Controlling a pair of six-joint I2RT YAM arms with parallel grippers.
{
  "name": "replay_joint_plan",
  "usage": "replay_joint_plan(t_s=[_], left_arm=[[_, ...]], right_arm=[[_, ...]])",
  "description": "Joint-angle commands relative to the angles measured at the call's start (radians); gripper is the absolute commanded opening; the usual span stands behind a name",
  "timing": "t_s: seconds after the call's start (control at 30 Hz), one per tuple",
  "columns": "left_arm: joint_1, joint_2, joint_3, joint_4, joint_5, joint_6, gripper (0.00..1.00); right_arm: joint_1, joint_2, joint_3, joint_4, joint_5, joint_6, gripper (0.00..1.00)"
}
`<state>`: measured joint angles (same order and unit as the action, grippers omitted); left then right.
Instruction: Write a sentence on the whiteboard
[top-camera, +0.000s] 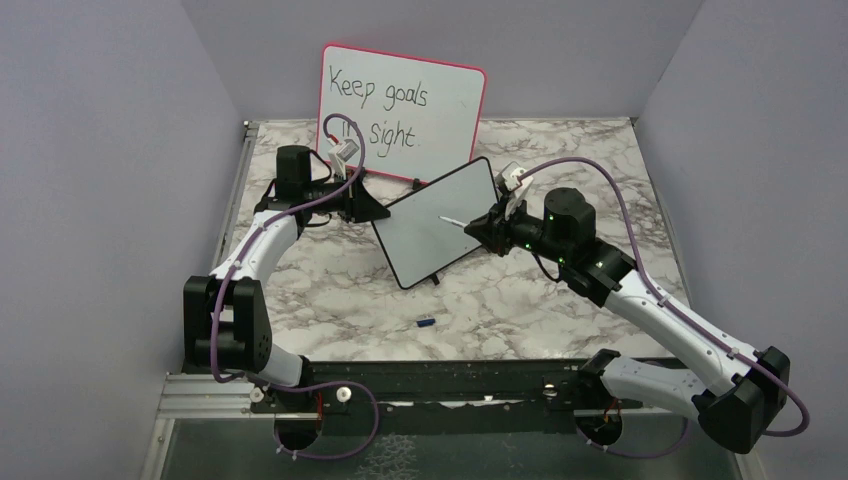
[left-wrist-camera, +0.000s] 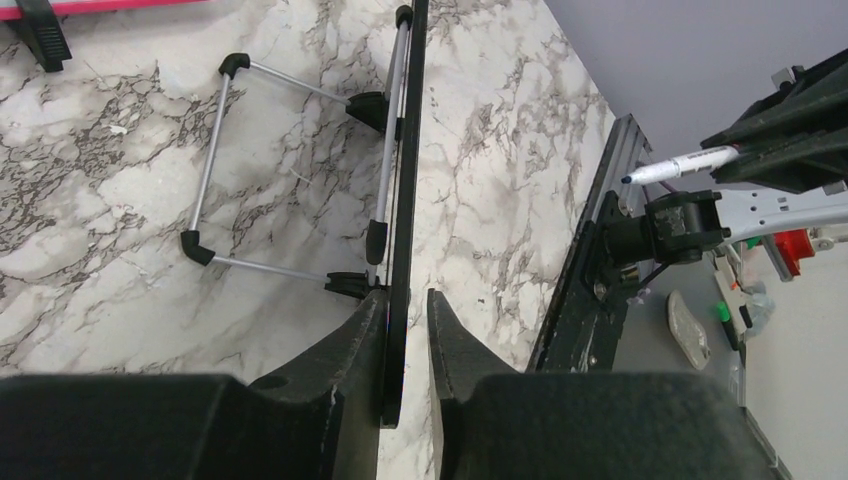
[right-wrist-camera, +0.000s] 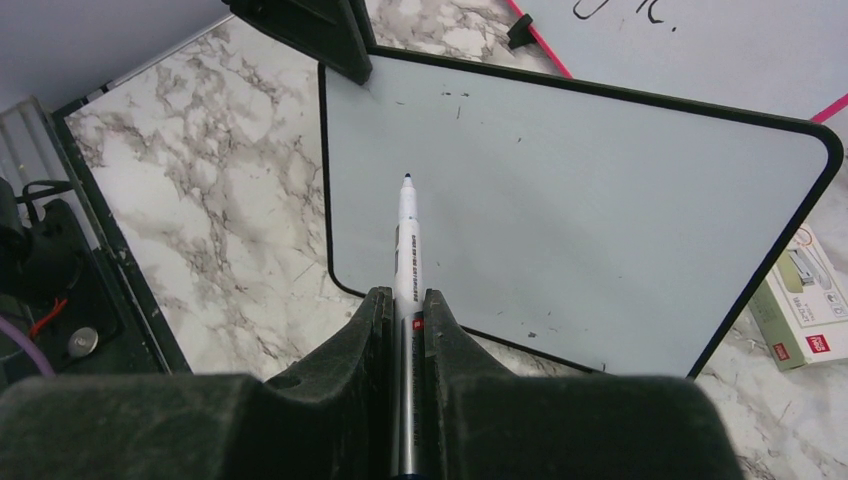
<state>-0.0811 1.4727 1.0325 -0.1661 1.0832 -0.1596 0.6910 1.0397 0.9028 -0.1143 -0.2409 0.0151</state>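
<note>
The black-framed whiteboard (top-camera: 435, 225) stands tilted mid-table on its wire stand (left-wrist-camera: 215, 160). Its face (right-wrist-camera: 600, 200) is blank apart from a few faint specks; no blue sentence shows. My left gripper (top-camera: 370, 210) straddles the board's left edge (left-wrist-camera: 408, 150): the edge rests against one finger, with a narrow gap to the other. My right gripper (top-camera: 475, 228) is shut on a white marker (right-wrist-camera: 408, 240), uncapped. Its dark tip points at the board's face, well clear of it. The marker also shows in the left wrist view (left-wrist-camera: 680, 163).
The larger pink-framed whiteboard (top-camera: 400, 110) with black "Keep goals" writing leans against the back wall. A small blue cap (top-camera: 424, 322) lies on the marble table near the front. A small green-and-white box (right-wrist-camera: 800, 300) sits behind the black-framed board.
</note>
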Motion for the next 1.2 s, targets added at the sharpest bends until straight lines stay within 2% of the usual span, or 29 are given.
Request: replay_joint_plan(t_s=[0.0,0.2,0.47,0.7,0.93,1.17], left_arm=[[-0.006,-0.023,-0.004,0.002,-0.026,0.0,0.22],[-0.006,-0.019,-0.002,0.002,-0.028,-0.012,0.22],[-0.006,-0.026,-0.008,0.001,-0.042,-0.014,0.08],[-0.009,-0.071,-0.029,-0.024,-0.093,0.007,0.05],[-0.019,-0.068,-0.033,-0.029,-0.115,0.022,0.0],[-0.02,-0.072,-0.039,-0.042,-0.17,0.057,0.0]], right_arm=[[0.04,0.003,0.028,-0.02,0.098,-0.038,0.0],[0.103,0.04,0.038,-0.011,0.153,-0.05,0.0],[0.195,0.078,0.058,0.007,0.293,-0.063,0.0],[0.262,0.134,0.072,0.039,0.396,-0.061,0.0],[0.28,0.146,0.064,0.087,0.402,-0.072,0.0],[0.284,0.174,0.082,0.063,0.404,-0.08,0.01]])
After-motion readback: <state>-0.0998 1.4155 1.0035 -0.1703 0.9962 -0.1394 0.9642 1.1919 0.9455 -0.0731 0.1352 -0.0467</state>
